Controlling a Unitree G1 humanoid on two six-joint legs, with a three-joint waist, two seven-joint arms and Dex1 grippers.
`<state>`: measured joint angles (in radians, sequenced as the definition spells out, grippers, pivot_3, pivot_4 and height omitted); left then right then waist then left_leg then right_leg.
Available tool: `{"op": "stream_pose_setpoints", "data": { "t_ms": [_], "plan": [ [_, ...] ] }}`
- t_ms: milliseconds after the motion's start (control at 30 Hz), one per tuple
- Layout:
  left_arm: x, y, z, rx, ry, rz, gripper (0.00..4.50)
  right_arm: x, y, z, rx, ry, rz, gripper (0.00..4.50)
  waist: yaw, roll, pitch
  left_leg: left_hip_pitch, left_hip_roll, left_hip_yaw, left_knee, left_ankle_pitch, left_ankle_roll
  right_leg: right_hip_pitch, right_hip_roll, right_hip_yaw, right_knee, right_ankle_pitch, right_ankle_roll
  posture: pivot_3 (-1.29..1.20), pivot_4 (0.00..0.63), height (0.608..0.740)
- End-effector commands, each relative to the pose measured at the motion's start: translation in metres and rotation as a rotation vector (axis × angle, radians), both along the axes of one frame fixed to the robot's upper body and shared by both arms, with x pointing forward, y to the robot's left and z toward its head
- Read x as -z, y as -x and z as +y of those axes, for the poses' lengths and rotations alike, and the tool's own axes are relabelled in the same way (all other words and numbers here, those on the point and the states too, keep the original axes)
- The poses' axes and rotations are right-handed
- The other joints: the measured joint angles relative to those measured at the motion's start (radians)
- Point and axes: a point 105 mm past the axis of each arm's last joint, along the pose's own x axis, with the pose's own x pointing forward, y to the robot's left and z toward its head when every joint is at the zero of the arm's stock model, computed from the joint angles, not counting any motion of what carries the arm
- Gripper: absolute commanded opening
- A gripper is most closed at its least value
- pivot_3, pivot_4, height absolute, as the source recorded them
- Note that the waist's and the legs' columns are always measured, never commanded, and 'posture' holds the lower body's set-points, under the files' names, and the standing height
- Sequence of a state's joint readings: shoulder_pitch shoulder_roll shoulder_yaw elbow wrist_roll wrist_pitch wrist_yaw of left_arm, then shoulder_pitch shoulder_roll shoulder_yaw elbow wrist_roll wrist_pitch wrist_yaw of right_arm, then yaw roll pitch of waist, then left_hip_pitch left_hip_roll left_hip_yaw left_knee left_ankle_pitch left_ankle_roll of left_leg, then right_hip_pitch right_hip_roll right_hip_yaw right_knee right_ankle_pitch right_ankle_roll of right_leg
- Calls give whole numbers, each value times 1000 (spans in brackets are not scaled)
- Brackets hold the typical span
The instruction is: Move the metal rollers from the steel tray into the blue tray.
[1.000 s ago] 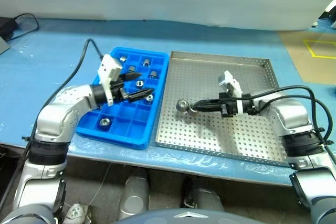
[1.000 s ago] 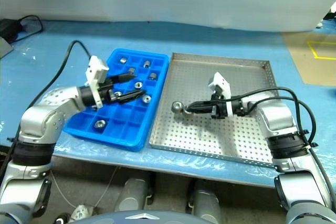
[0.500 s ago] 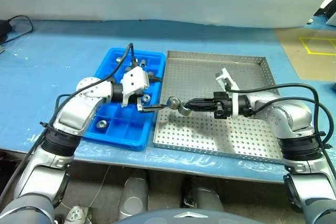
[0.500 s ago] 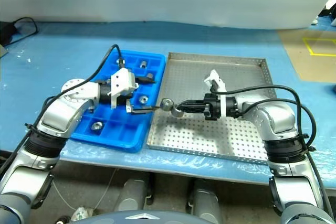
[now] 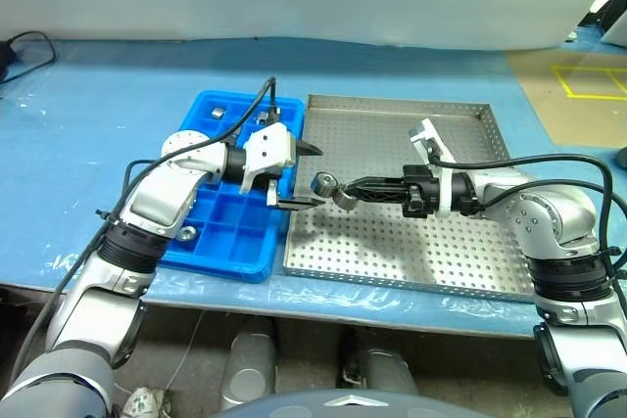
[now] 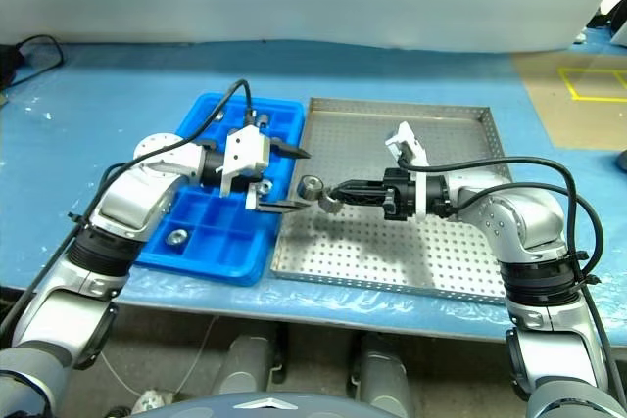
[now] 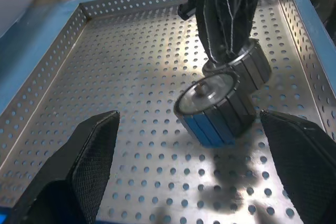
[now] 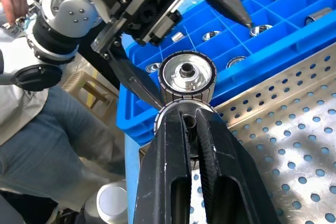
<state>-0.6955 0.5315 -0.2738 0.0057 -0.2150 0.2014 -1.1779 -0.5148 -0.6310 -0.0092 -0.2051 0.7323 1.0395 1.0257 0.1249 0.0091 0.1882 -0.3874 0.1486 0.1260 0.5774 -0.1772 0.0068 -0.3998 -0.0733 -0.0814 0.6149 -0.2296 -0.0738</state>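
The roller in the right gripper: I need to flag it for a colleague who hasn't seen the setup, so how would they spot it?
Find the steel tray and go to its edge beside the blue tray. There the right gripper holds one metal roller in the air, with a second clinging to it between the open fingers of the left gripper. The remaining rollers lie in blue compartments.

From head height we look forward and down over the steel tray (image 5: 392,242) and blue tray (image 5: 211,242). Our wrist views sit close, both sharing the held metal rollers (image 7: 210,106).
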Motion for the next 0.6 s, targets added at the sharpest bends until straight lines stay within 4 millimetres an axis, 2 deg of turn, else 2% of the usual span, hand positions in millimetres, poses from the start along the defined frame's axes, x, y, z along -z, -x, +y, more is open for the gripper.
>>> {"op": "stream_pose_setpoints", "data": {
  "t_ms": [33, 133, 267, 400, 500, 567, 600],
  "plan": [
    [-3, -3, -2, 18, -23, -58, 4500, -17, 7, 0, -19, -40, -48, 31, -2, 0, 0, 0, 0, 0, 0, 0, 0, 0, 0, 0, 0, 0, 0, 41, 150, 740],
    [0, -5, -1, 20, -27, -69, 4500, -19, 8, 1, -23, -46, -46, 31, -3, 0, 0, 0, 0, 0, 0, 0, 0, 0, 0, 0, 0, 0, 0, 37, 150, 740],
    [13, -5, 3, 24, -63, -56, 4500, -19, 9, 1, -18, -43, -43, 31, -2, 0, 0, 0, 0, 0, 0, 0, 0, 0, 0, 0, 0, 0, 0, 36, 150, 740],
    [17, -3, 1, 36, -29, -62, 4500, -19, 9, 1, -15, -42, -45, 31, -2, 0, 0, 0, 0, 0, 0, 0, 0, 0, 0, 0, 0, 0, 0, 36, 150, 740],
    [18, 1, -2, 58, -22, -47, 3932, -18, 9, 0, -11, -30, -49, 0, -1, 0, 0, 0, 0, 0, 0, 0, 0, 0, 0, 0, 0, 0, 0, 35, 150, 740],
    [15, -3, -5, 31, -2, -79, 3357, -17, 9, 0, -10, -27, -48, 0, -1, 0, 0, 0, 0, 0, 0, 0, 0, 0, 0, 0, 0, 0, 0, 35, 150, 740],
    [13, -4, -5, 19, 8, -88, 3357, -16, 9, 0, -11, -26, -48, 0, 0, 0, 0, 0, 0, 0, 0, 0, 0, 0, 0, 0, 0, 0, 0, 36, 150, 740]
  ]
}}
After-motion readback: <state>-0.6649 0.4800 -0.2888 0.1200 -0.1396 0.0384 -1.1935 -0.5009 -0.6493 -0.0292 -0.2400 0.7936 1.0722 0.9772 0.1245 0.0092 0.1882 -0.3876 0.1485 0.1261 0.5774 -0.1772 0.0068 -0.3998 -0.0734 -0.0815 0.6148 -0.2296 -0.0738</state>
